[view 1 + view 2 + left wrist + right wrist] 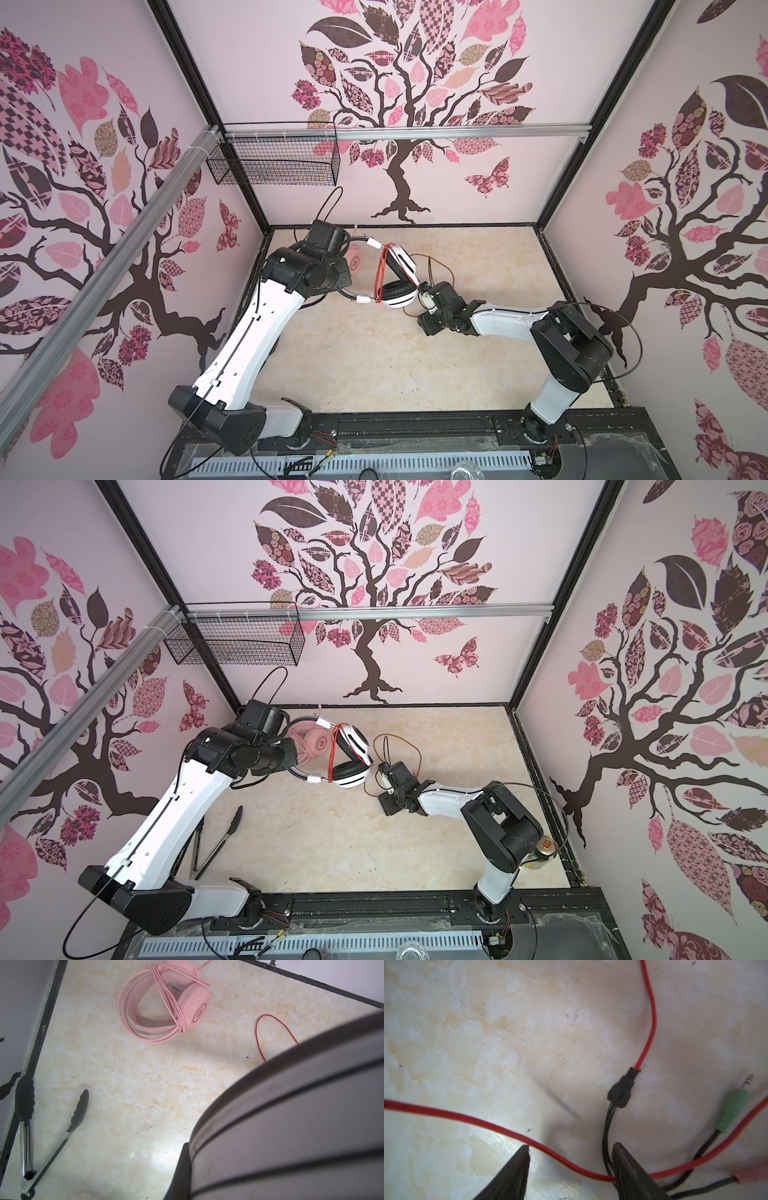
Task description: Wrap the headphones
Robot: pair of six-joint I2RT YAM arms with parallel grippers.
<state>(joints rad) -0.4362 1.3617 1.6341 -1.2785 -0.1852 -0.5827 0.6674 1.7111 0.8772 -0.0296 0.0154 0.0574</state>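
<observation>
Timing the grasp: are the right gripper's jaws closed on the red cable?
No, the right gripper has its jaws apart, the red cable crossing the gap.

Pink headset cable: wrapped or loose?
Wrapped. In the left wrist view the pink cable runs in several turns around the pink headset.

Pink headset largely masked by left arm in a top view; left gripper concealed behind its wrist in both top views. White headset band blurred and cropped. Pink plug cropped. Can part-hidden behind right arm
</observation>
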